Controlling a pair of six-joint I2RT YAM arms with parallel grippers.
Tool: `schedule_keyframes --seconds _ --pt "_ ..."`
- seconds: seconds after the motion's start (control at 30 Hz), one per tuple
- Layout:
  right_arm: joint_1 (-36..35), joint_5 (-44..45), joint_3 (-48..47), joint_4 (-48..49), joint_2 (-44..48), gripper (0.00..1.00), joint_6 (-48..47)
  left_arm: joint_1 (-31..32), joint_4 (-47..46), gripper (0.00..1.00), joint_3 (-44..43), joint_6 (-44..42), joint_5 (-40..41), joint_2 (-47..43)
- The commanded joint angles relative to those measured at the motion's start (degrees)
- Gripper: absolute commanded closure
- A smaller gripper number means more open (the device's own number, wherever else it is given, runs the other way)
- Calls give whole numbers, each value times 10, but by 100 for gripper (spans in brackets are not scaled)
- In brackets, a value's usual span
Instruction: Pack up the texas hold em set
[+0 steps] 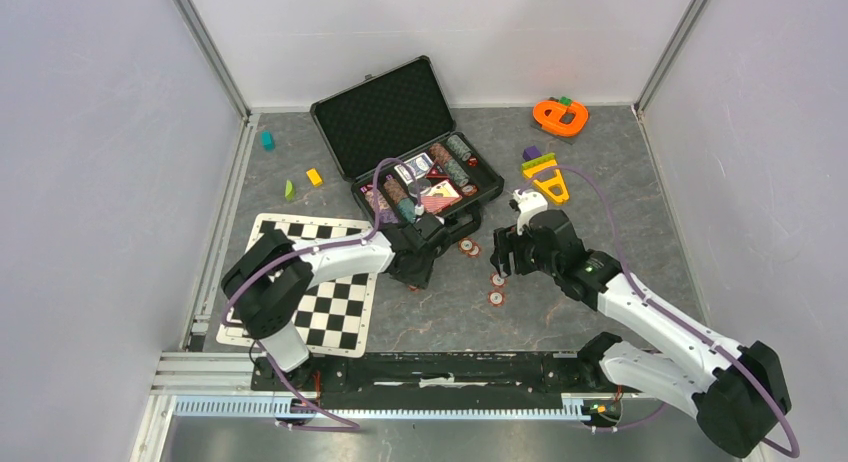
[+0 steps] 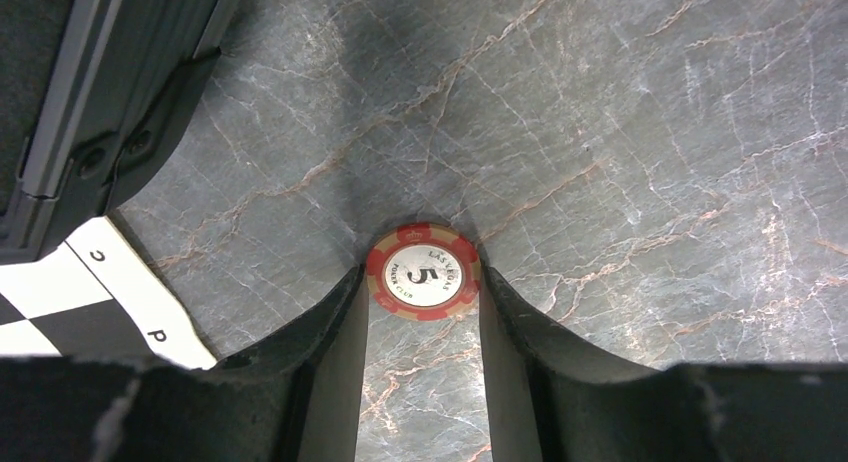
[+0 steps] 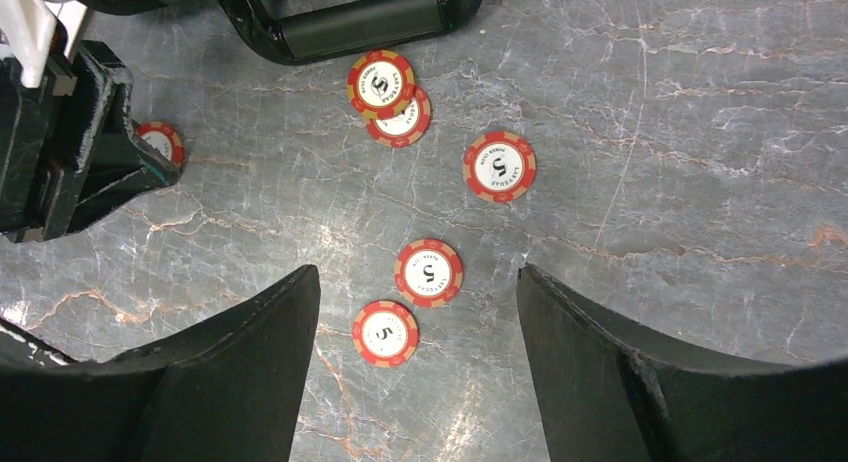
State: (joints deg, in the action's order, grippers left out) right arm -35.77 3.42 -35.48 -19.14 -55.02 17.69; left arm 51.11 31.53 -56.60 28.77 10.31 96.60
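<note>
A red-and-white chip (image 2: 423,272) marked 5 sits between the fingertips of the left gripper (image 2: 422,274), apparently pinched; the right gripper (image 3: 415,274) gapes over loose chips (image 3: 499,166).

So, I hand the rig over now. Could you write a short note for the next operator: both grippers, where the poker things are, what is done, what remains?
Left gripper: fingers on either side of one red chip, which lies flat on the table. Whether it really grips is not clear.
Right gripper: open, above five loose chips, holding nothing.
Briefcase: open, with chip stacks and cards already inside.
Left to do: put all six chips into the briefcase, then shut it.
</note>
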Motion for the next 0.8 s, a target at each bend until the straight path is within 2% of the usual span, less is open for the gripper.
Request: schedule_keyframes --seconds 0.0,0.13,0.37,0.6,0.77 --pt "4 -24 -7 1 -13 22 -7 -1 -28 61 19 -16 -10 -33" --pt "3 -81 -22 2 -36 22 -8 -1 -66 66 39 -50 -15 -91" --pt "6 -150 -62 11 -86 24 22 4 -169 67 99 -91 -43 -170" --pt "13 -207 -117 21 -121 35 99 49 -370 69 203 -163 -49 -247" --pt "13 -264 -109 62 -135 44 144 102 -432 69 223 -217 0 -262"
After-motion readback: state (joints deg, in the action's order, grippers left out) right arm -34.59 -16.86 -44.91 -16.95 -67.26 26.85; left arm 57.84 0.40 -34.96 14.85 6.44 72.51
